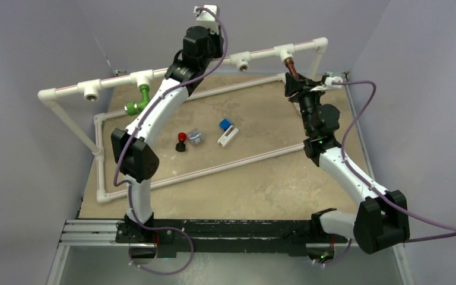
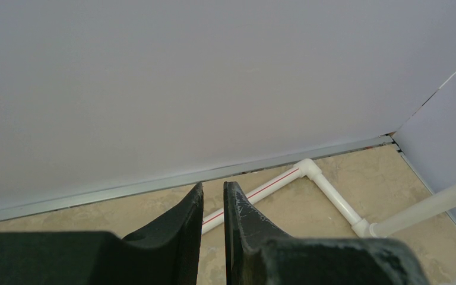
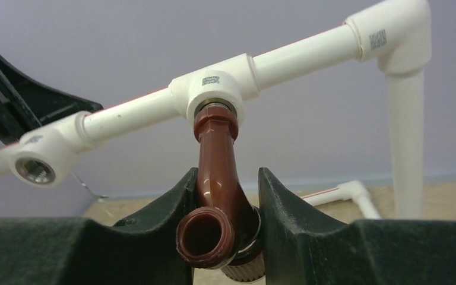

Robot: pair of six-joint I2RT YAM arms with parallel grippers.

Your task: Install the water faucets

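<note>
**Right claw [image 3: 228,181] on the reddish-brown faucet [image 3: 215,148] at the tee; left claw [image 2: 214,189] shut, empty**

- We see the reddish-brown faucet hanging from the underside socket of a white tee [image 3: 214,89] on the raised pipe rail [image 3: 300,53]. Its threaded end is up in the socket and its open end faces the right wrist camera. We cannot tell how deep it is screwed in.
- The right claw is narrowed onto the faucet's lower bend, one finger each side. The left finger touches the body; the right finger meets the wider collar lower down.
- In the top view this spot is at the far right of the rail, near the corner elbow [image 1: 319,43].
- The neighbouring tee [image 3: 35,169], further left, shows an open threaded socket.
- The green faucet [image 1: 138,101] sits under another tee [image 1: 142,77] on the left part of the rail. It angles down and to the left, partly hidden by the left arm [image 1: 154,113].
- The left claw's fingers are almost together, with only a thin slit and nothing between them. It points at the back wall [image 2: 214,71]. Below it a low pipe [image 2: 261,190] lies on the table [image 2: 362,172].
- On the table inside the low pipe rectangle there is a red-and-black knob [image 1: 181,142], with a small grey piece [image 1: 195,137] just beside it and a blue-and-white block [image 1: 227,132] near. All three are well apart from both claws.
</note>
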